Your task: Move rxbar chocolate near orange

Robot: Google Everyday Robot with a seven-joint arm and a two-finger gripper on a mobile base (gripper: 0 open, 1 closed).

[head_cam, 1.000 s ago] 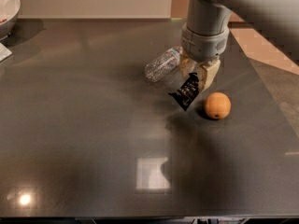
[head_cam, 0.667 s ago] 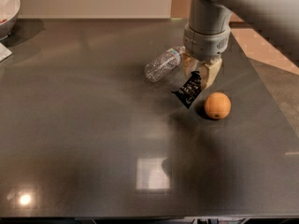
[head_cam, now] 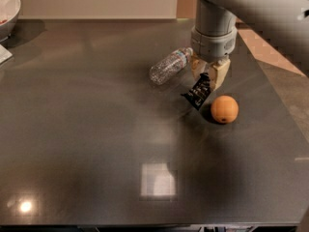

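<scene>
The rxbar chocolate [head_cam: 198,91] is a small black wrapper with white text, tilted in my gripper [head_cam: 208,76] just above the dark table. The gripper is opening around its upper end; the bar's lower end hangs down to the left. The orange [head_cam: 224,108] sits on the table just right of and below the bar, a small gap apart from it. My grey arm comes in from the upper right and hides the table behind it.
A clear plastic bottle [head_cam: 170,65] lies on its side just left of the gripper. A white bowl [head_cam: 7,8] stands at the far left back corner. The table's right edge [head_cam: 277,98] runs close to the orange.
The gripper with the bar has shifted slightly right, toward the orange. The orange and bottle have not moved.
</scene>
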